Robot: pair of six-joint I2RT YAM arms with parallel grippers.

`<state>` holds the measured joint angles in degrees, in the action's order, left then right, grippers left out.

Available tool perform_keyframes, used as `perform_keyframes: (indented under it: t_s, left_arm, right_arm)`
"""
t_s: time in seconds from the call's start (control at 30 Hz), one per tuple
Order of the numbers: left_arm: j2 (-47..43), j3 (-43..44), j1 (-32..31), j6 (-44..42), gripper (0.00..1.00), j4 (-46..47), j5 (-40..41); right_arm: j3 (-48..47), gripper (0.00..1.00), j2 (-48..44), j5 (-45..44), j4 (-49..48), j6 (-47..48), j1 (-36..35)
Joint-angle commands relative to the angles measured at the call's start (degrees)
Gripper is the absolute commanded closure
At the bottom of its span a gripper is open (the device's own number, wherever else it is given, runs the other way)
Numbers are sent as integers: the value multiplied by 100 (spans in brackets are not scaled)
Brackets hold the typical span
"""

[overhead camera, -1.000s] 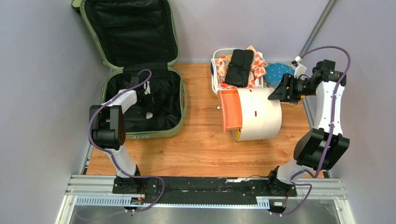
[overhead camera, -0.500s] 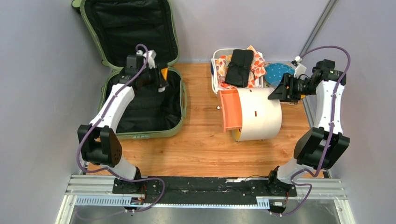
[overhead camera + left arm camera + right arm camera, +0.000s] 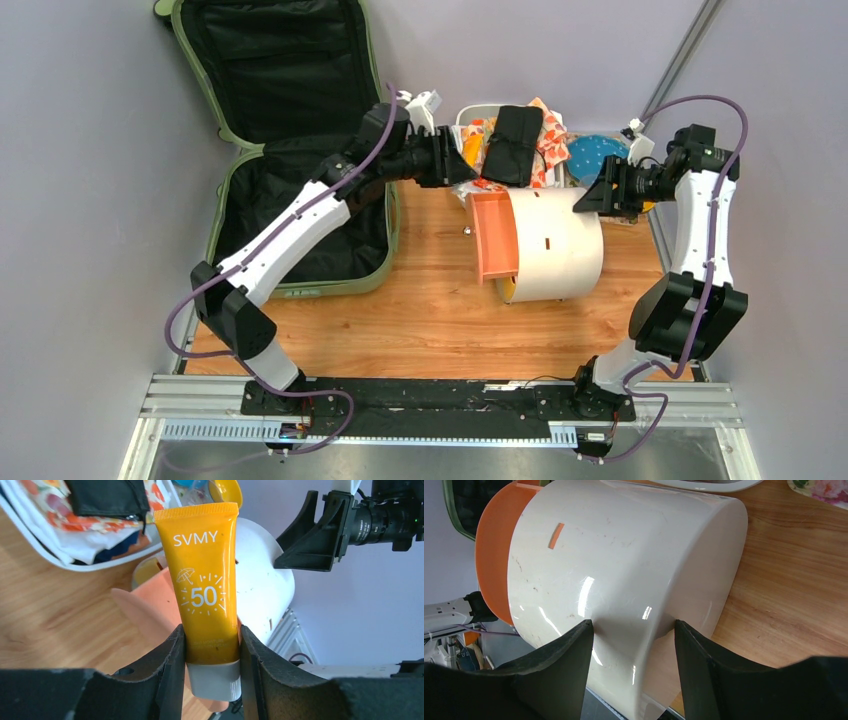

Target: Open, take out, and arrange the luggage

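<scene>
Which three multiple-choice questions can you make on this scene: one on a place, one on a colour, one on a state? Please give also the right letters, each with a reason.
1. Where is the left gripper? A. between the luggage and the white tub; B. far down at the near edge; C. low inside the luggage.
2. What colour is the sunscreen tube's body? A. blue; B. orange-yellow; C. green.
3. How is the luggage? A. zipped shut; B. open, lid lying flat; C. open, lid raised against the back wall.
Answers: 1 A, the top view shows it right of the luggage's rim, at the tub. 2 B, the left wrist view shows that colour. 3 C, both black linings show.
</scene>
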<state>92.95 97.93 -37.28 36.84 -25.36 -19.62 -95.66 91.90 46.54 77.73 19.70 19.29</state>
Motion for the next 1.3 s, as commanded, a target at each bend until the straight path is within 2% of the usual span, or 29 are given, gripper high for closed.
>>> perform_keyframes:
  t_s: [0.0,0.17,0.5,0.6,0.63,0.73,0.77,0.83,1.03,1.13,1.23,1.27]
  left_arm:
    - [180,156,-376,771,85,339,37]
    - [373,270,-886,886,85,436,142]
    - [487,191,-1124,1194,80,243,344]
    - [487,191,-1124,1212,61,199,371]
    - [470,191,-1133,1194,52,181,388]
    - [435,200,-1133,1133,39,128,476]
    - [435,200,-1133,1115,29,120,476]
    - [426,191,-1124,1089,22,137,459]
    - [312,156,-1124,975,22,102,546]
    - [242,209,-1133,720,25,111,625]
    - [93,306,-1080,45,32,111,539]
    - [5,245,-1036,-427,34,267,460]
  right_arm:
    - [170,39,136,-972,269,253,-171]
    - [302,39,-5,-1007,163,183,-215]
    - [539,39,-304,-1121,84,139,-338]
    - [618,39,-357,-1156,49,121,-347]
    - [618,39,-374,-1174,49,121,-347]
    - [680,39,-409,-1218,31,130,-347]
    - [732,39,-427,-1218,40,130,-347]
    - [759,39,-462,-1227,31,139,-347]
    - [768,39,-462,-1235,40,148,-347]
    - [768,39,-480,-1235,49,157,-347]
    - [750,39,-480,-1227,75,174,-347]
    - [742,39,-497,-1227,75,192,-347]
